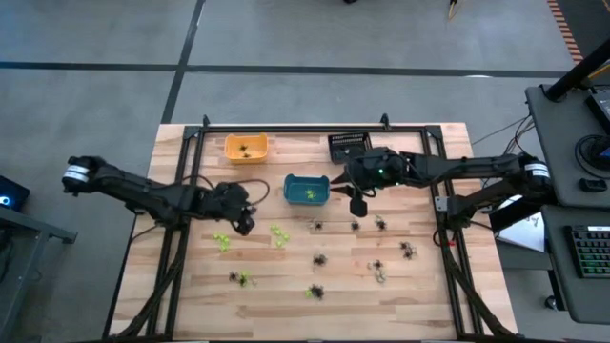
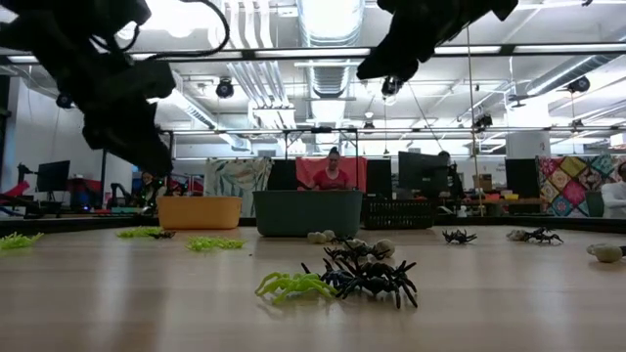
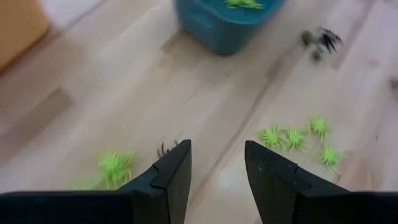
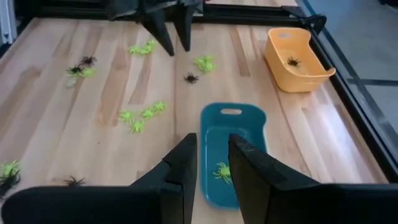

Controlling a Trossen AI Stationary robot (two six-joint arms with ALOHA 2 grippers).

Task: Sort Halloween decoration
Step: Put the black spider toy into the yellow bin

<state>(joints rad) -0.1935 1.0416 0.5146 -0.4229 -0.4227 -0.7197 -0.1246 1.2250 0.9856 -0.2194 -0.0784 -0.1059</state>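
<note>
Two pincers hang empty: right pincer (image 4: pixel 211 163) parted over the teal bin (image 4: pixel 233 152), where a green spider (image 4: pixel 222 172) lies; left pincer (image 3: pixel 217 171) gapes above counter (image 1: pixel 419 295) spiders (image 3: pixel 295 137).

A small dark spider (image 3: pixel 166 148) sits half hidden behind the left claw (image 3: pixel 217 171), while the orange bin (image 3: pixel 18 28) beyond it blurs past the edge.

Wooden table (image 1: pixel 419 286) with orange bin (image 1: pixel 245 148), teal bin (image 1: pixel 306 190), black bin (image 1: pixel 349 145), scattered spider trinkets (image 1: pixel 320 259).
</note>
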